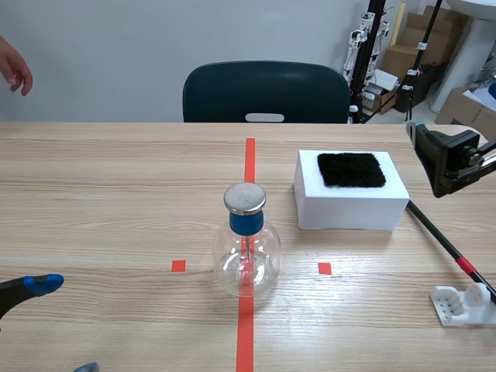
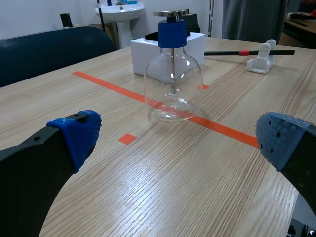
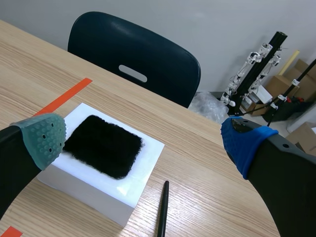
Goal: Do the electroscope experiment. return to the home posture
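At frame centre on the counter point(image 1: 116, 194), the electroscope point(image 1: 246, 240) stands upright on the tape line point(image 1: 249, 159), its glass likely fragile and slick, its blue collar point(image 1: 246, 223) the safer hold; left tool point(image 2: 181, 137) and right tool point(image 3: 143, 140) gape, empty.

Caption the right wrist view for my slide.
Right gripper, jaws open, over a white block bearing a black fuzzy pad; black rod alongside.

The wooden table point(image 1: 93, 194) bears a glass electroscope point(image 1: 246, 260), a white box point(image 1: 350, 205), a black rod point(image 1: 438, 232) and a white stand point(image 1: 463, 304)
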Robot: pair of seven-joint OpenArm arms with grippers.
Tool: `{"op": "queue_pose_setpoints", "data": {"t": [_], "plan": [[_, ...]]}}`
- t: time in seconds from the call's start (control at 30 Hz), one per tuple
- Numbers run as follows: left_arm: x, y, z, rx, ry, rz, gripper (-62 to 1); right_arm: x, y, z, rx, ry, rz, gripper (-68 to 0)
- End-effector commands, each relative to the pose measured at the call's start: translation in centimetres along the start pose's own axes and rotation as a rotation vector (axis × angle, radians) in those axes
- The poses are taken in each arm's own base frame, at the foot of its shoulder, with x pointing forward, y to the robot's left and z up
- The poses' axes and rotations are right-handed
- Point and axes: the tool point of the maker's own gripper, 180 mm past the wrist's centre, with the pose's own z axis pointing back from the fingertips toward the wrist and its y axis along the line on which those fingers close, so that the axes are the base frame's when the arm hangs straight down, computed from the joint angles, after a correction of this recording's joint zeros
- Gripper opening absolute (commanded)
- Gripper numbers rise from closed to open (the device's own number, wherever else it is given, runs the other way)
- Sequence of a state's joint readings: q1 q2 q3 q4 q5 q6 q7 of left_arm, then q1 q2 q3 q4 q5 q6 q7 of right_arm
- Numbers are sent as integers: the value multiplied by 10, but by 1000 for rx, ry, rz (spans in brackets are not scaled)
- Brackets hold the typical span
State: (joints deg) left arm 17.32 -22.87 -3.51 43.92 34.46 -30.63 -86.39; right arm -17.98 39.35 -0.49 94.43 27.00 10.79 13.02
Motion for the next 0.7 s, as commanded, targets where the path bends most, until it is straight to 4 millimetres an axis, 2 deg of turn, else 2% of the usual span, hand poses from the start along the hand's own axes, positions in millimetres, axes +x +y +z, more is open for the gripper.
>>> {"op": "queue_pose_setpoints", "data": {"t": [0.0, 0.43, 0.67], "plan": [[13, 4, 0, 11, -58, -12, 14, 8, -4, -2, -11, -29, 2, -22], [13, 4, 0, 11, -58, -12, 14, 3, -1, -2, 9, -4, 85, -22], [13, 4, 0, 11, -58, -12, 14, -3, 12, 1, 68, 12, 116, -22]]}}
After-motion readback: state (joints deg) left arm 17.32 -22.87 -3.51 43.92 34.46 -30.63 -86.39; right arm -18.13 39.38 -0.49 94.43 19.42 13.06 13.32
